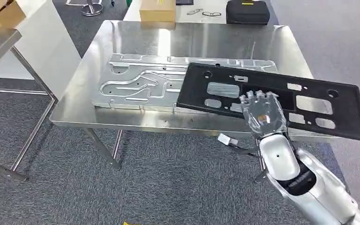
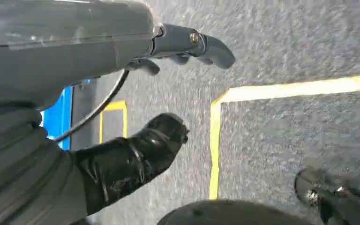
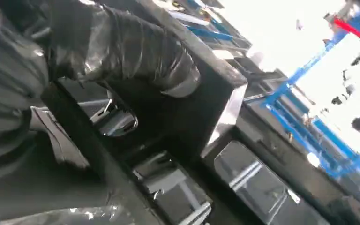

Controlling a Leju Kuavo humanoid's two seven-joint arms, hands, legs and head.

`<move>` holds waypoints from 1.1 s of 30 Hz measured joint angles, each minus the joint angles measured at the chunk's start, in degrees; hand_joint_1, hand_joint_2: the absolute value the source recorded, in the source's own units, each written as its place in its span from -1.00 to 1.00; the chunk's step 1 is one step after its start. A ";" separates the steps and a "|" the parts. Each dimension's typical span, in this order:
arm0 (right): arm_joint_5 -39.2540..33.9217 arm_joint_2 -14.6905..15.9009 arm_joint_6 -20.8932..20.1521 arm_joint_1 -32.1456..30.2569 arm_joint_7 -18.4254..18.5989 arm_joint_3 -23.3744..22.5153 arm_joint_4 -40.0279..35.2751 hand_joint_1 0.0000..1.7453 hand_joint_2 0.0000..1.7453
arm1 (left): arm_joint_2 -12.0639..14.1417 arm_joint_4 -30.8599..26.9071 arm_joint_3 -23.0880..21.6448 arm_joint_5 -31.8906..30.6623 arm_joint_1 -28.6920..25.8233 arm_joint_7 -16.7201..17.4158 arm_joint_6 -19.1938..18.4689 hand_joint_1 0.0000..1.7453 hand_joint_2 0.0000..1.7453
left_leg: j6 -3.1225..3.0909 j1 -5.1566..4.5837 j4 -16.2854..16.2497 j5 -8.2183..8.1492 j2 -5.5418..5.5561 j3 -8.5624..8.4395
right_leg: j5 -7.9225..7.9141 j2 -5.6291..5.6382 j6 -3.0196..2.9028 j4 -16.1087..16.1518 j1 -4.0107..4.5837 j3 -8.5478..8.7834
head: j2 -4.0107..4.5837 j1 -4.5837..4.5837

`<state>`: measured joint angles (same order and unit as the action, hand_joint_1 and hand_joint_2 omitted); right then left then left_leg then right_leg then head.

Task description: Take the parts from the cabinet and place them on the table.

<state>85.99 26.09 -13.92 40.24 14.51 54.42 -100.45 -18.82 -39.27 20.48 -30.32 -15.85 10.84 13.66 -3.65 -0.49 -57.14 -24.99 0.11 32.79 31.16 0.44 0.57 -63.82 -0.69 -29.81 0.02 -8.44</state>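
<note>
On the steel table (image 1: 75,115) we see a silver metal plate (image 1: 140,84) lying flat near the middle. To the right of that plate, our right hand (image 1: 261,111) grips a long black panel (image 1: 309,101) with cutouts; the panel's left end overlaps the plate's right end, tilted, and its right end reaches past the table's edge. Our left hand (image 2: 187,47) hangs over grey carpet with yellow tape lines (image 2: 281,89), fingers loosely curled and holding nothing.
</note>
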 joint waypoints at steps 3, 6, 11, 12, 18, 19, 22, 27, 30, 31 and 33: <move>0.00 -1.46 1.07 0.98 -0.31 0.92 1.72 1.00 1.00 | 0.13 1.66 0.72 -0.85 0.69 -0.37 -0.02 -1.00 1.00 | -0.18 0.17 0.05 -1.31 0.23 -1.27 | 4.14 -0.12 1.04 -10.35 -0.44 -7.68 | 0.00 0.02; 0.00 -2.00 1.22 0.99 -0.26 1.49 2.88 1.00 1.00 | 0.13 2.66 1.35 -1.07 0.75 -0.50 0.00 -1.00 1.00 | 0.37 0.55 -0.06 -3.08 0.83 -3.46 | 2.57 -0.21 1.44 -7.29 -0.87 -9.93 | 0.00 0.02; 0.00 -3.72 -0.66 2.24 -1.47 2.58 3.71 1.00 1.00 | 0.28 3.52 2.05 -2.10 1.20 -1.09 -0.42 -1.00 1.00 | 2.47 0.59 -0.17 -6.23 0.86 -5.32 | -7.70 -0.23 0.34 3.54 -0.36 -7.99 | 0.00 -0.02; 0.00 -4.21 -1.20 2.40 -1.62 2.90 3.74 1.00 1.00 | 0.33 3.52 2.38 -2.29 1.21 -1.05 -0.57 -1.00 1.00 | 2.77 0.57 -0.55 -5.96 0.74 -5.97 | -7.33 -0.07 -0.20 3.73 -0.41 -7.94 | 0.00 0.02; 0.00 -7.69 -1.64 3.42 -3.13 3.80 3.74 1.00 1.00 | 0.55 3.76 2.56 -1.99 1.53 0.02 -0.52 -1.00 1.00 | 4.01 1.01 -16.37 -10.30 0.32 4.10 | -5.22 0.19 -1.87 4.77 -0.58 -4.50 | 0.00 0.00; 0.00 -7.95 -1.51 3.34 -3.54 3.98 3.82 1.00 1.00 | 0.57 3.87 2.56 -1.96 1.55 0.02 -0.48 -1.00 1.00 | 4.04 1.02 -17.99 -11.89 0.31 6.08 | -4.62 0.19 -1.85 4.77 -0.55 -3.80 | 0.00 -0.02; 0.00 -8.82 -1.53 2.87 -3.69 4.28 4.06 1.00 1.00 | 0.59 4.15 2.60 -1.59 1.54 0.11 -0.46 -1.00 1.00 | 3.93 1.03 -11.19 -6.93 0.27 6.30 | -2.64 0.22 -1.64 4.77 -0.56 -1.04 | 0.00 0.00; 0.00 -9.77 -0.94 2.03 -4.09 4.52 5.05 1.00 1.00 | 0.63 4.65 3.50 -1.64 1.73 -0.11 -0.66 -1.00 1.00 | 2.26 0.62 -2.19 1.26 0.29 4.88 | -0.34 0.57 0.12 4.40 -0.29 1.43 | 0.00 -0.02; 0.00 -10.00 -0.83 1.99 -4.65 4.57 5.25 1.00 1.00 | 0.61 4.78 4.00 -2.14 2.03 -0.50 -0.61 -1.00 1.00 | 1.38 0.77 -1.06 1.13 0.38 2.61 | -0.91 0.13 0.74 1.29 -0.50 0.01 | 0.00 0.07; 0.00 -10.14 -0.92 2.06 -4.81 4.57 5.24 1.00 1.00 | 0.63 4.78 4.06 -2.25 2.09 -0.55 -0.66 -1.00 1.00 | 0.96 0.75 -0.82 0.85 0.32 2.08 | -0.39 0.00 0.89 -2.57 -0.44 -2.34 | 0.00 0.04; 0.00 -10.47 -1.64 2.00 -5.64 4.59 5.31 1.00 1.00 | 0.63 4.78 4.24 -2.73 2.13 -0.55 -0.94 -1.00 1.00 | 0.57 0.61 -0.74 -0.06 0.29 1.19 | 3.74 -0.06 1.21 -10.51 -0.44 -8.07 | 0.00 0.04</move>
<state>85.99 15.63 -15.56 42.23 8.88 59.01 -95.14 -18.18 -34.49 24.72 -33.05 -13.71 10.29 12.72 -3.09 0.12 -57.88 -25.04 0.40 33.99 34.90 0.37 1.78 -74.33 -1.13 -37.88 0.02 -8.39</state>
